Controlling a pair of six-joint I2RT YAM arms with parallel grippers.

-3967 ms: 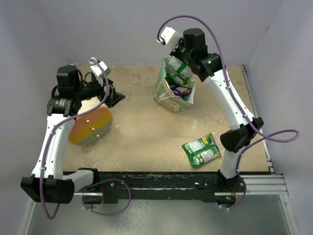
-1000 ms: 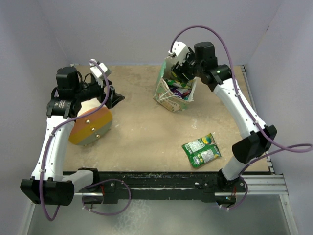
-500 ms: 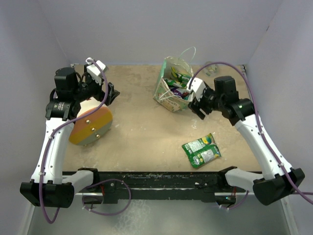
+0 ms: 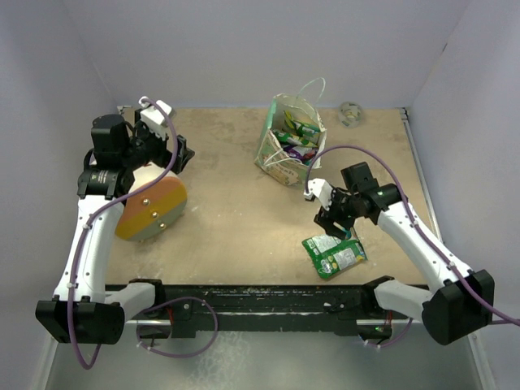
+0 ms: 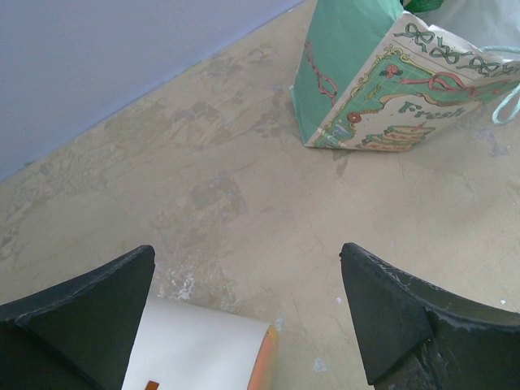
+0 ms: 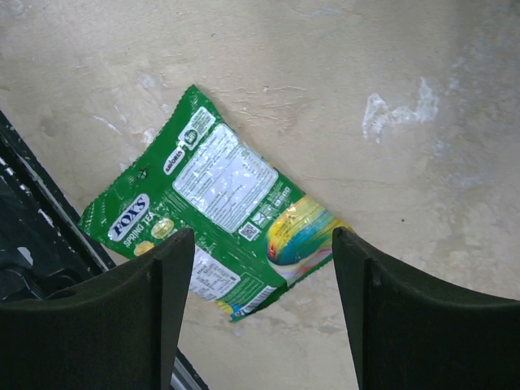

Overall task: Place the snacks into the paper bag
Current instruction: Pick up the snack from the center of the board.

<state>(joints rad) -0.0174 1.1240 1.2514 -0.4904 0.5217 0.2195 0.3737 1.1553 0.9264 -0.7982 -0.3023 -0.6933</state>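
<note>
Green packets [image 4: 334, 252] lie near right on the bench [image 4: 227, 219], under the right pincer [image 6: 262, 236], wide and empty. Best to descend squarely, straddle one packet's narrow width, pinch firmly. The bag [image 4: 286, 154] stands far centre; the left pincer [image 5: 244, 268] gapes wide.

A big cream box-like object [image 4: 150, 207] with a rounded, striped orange front sits at the left of the top view, on a tan, scuffed tabletop [image 4: 236, 203] with whitish smears. A small clear item [image 4: 351, 114] sits near the upper right corner. Pale lilac walls [image 4: 203, 49] enclose it. A black rail [image 4: 268, 305] runs along the bottom edge.
</note>
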